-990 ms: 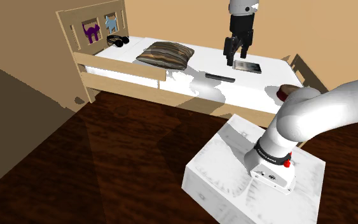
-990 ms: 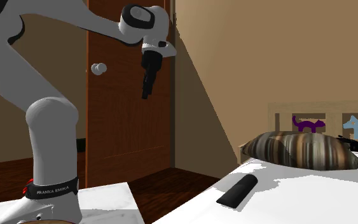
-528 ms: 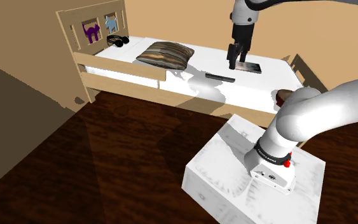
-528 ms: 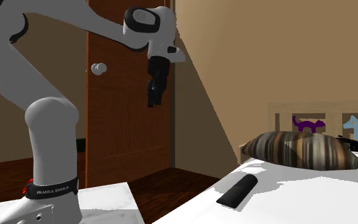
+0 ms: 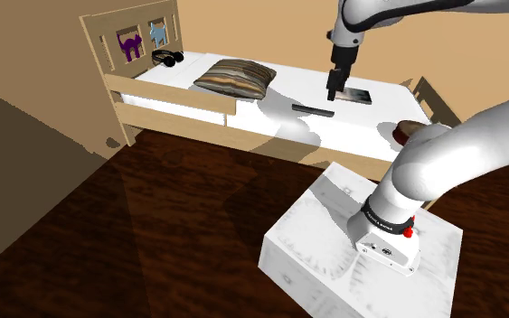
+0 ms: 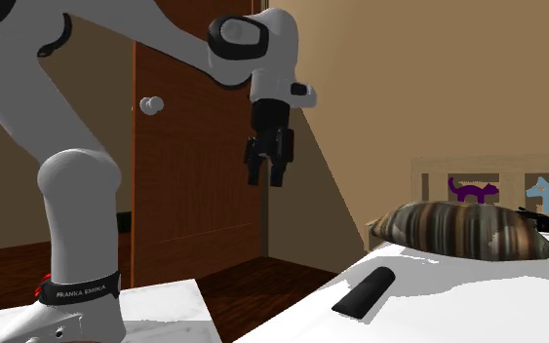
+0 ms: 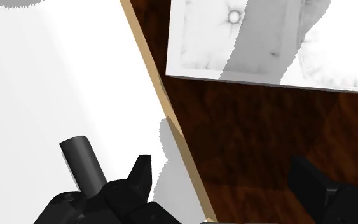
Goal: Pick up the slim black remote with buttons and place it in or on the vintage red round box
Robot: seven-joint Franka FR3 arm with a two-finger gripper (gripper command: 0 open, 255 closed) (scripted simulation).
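Observation:
The slim black remote (image 5: 314,110) lies flat on the white bed, near its front edge; it also shows as a dark bar (image 6: 365,291) and its end pokes past one finger (image 7: 82,161). My black gripper (image 5: 334,92) hangs in the air above and just in front of it, open, with nothing between its fingers (image 7: 139,178). It hovers well above the mattress (image 6: 267,176). The red round box (image 5: 407,132) sits at the bed's right end in the shoulder view, partly hidden by my arm.
A dark flat slab (image 5: 355,94) lies behind the remote. A striped pillow (image 5: 235,77) and black headphones (image 5: 166,57) are toward the headboard (image 5: 135,41). The bed's wooden side rail (image 7: 165,118) borders dark floor. My white stand (image 5: 361,237) is beside the bed. A brown door (image 6: 184,146) stands behind the arm.
The gripper has shifted a little, dropped lower toward the remote and turned about its axis. The remote and box have not moved.

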